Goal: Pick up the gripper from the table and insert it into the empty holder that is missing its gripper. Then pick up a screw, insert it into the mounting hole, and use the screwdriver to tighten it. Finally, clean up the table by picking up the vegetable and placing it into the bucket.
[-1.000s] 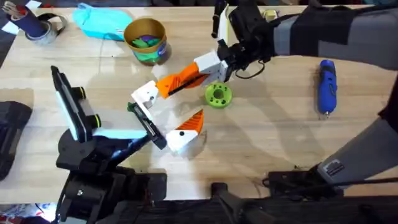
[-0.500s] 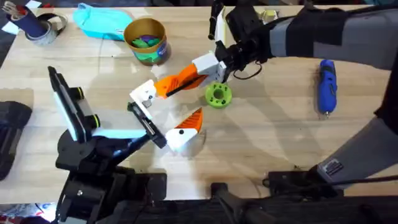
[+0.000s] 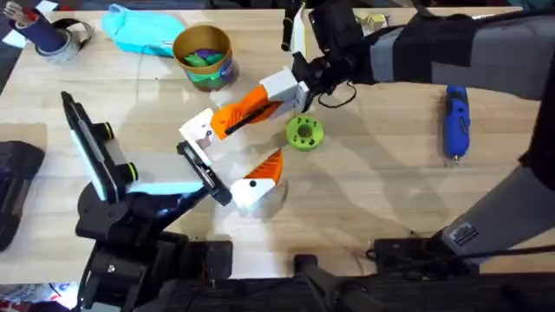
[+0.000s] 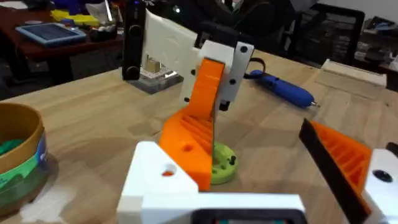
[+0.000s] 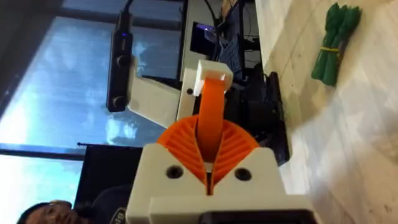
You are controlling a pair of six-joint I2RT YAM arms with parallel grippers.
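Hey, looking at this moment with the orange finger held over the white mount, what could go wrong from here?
1. The right claw holds the gripper tilted, tip by the holder; it may jam instead of seating.
2. Pushing could shove the holder, which sits on my left arm.
3. The vegetable lies just beside the path and might get knocked.

My own pincer point(image 5: 208, 177) fills the near part of my sight, its white block with two dark screw holes and the orange ribbed pads point(image 5: 180, 146) fanning out from it. Clamped between them is the gripper point(image 5: 211, 112), its orange finger running straight away from me to the white holder on my left arm. Beyond lies the pale wooden table point(image 5: 367, 143), and on it a bundle of green toy stalks point(image 5: 336, 40).
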